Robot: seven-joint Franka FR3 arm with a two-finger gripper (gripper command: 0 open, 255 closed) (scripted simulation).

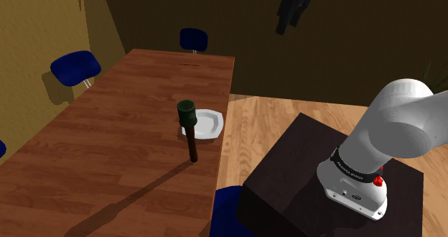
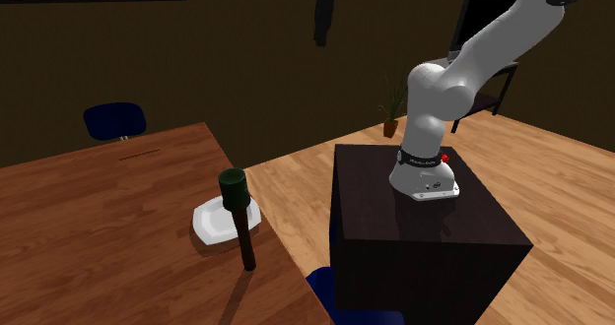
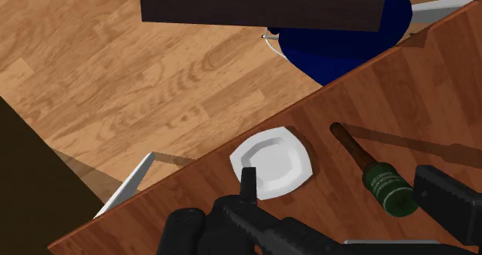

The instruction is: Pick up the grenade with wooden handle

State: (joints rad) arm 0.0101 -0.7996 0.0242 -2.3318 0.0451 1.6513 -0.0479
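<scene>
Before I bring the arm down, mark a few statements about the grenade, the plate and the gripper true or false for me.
1. The grenade stands upright on its handle end. True.
2. The gripper is shut on the grenade. False: it hangs open high above the table and holds nothing.
3. A white plate sits on the table right beside the grenade. True.
4. The grenade's head is red. False: the head is dark green and the handle is brown.
</scene>
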